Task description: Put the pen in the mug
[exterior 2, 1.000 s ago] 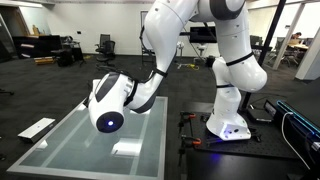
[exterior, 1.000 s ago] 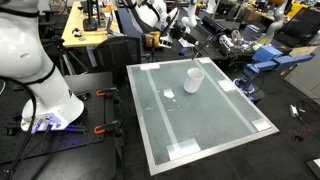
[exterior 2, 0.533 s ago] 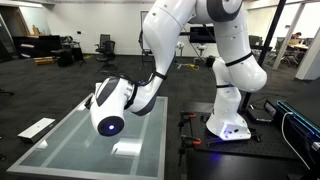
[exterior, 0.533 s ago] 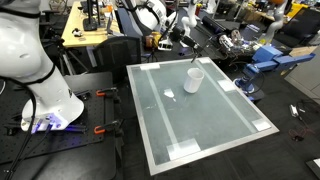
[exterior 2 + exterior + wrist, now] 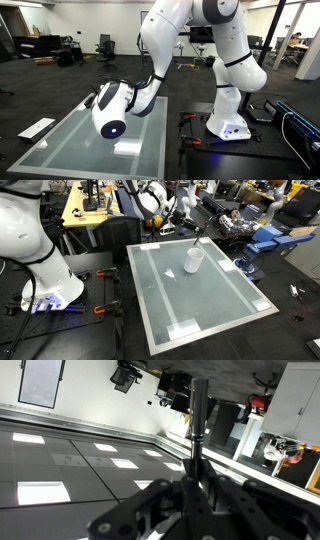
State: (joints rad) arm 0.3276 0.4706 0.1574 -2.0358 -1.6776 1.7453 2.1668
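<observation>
Just above the white mug [image 5: 193,259] on the tabletop [image 5: 205,305], the hand [image 5: 196,478] is gripping the dark pen [image 5: 198,420] pointing down, apparently to aim it inside.

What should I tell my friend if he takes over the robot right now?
The gripper: jaws shut on the pen, which hangs down from between them.
The mug: upright on the glass table, near its far edge. In an exterior view the pen's tip seems to hang just above the rim.
Done: pen is grasped and held over the mug.
Left: lower the pen into the mug, open the jaws, lift the arm away.
</observation>
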